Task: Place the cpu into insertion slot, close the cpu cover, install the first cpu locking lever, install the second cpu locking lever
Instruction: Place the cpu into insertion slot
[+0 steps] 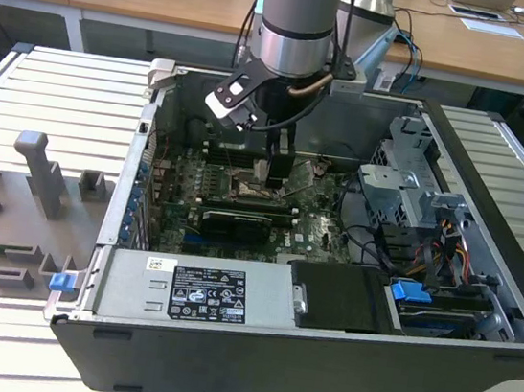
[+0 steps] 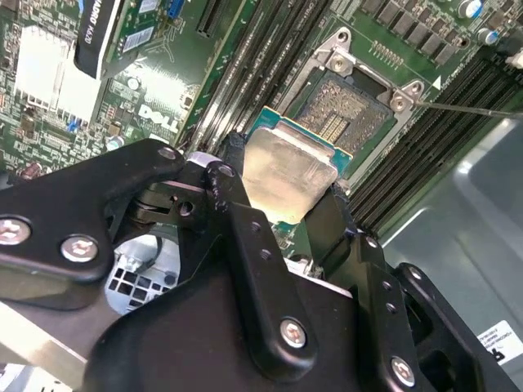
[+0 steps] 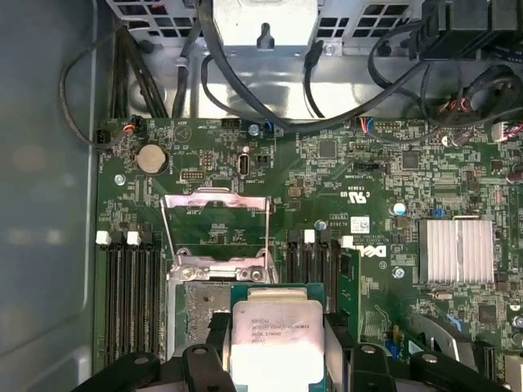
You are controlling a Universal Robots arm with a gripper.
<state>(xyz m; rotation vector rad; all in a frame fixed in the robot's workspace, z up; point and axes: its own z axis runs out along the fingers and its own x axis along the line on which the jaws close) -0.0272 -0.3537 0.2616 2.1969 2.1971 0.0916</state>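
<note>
My gripper [image 2: 286, 178] is shut on the cpu [image 2: 288, 163], a pale silver square with a green edge, pinched between two black fingers [image 2: 233, 175]. In both wrist views the cpu hangs just above and partly beside the insertion slot [image 2: 347, 113], whose dark pin field lies bare inside its silver rim. The cpu cover [image 3: 216, 198] stands flipped open behind the slot [image 3: 198, 306], its window showing green board. In the first wrist view the gripper [image 3: 278, 347] carries the cpu [image 3: 276, 327] over the slot's edge. In the exterior view the gripper [image 1: 271, 170] hovers low over the motherboard [image 1: 312, 217].
Long black memory slots [image 3: 131, 294] flank the socket on both sides. A thin lever wire [image 2: 466, 106] sticks out past the socket. A black graphics card [image 1: 236, 222], power supply [image 1: 197, 289], drive cage [image 1: 408, 191] and loose cables [image 3: 245, 90] crowd the open case.
</note>
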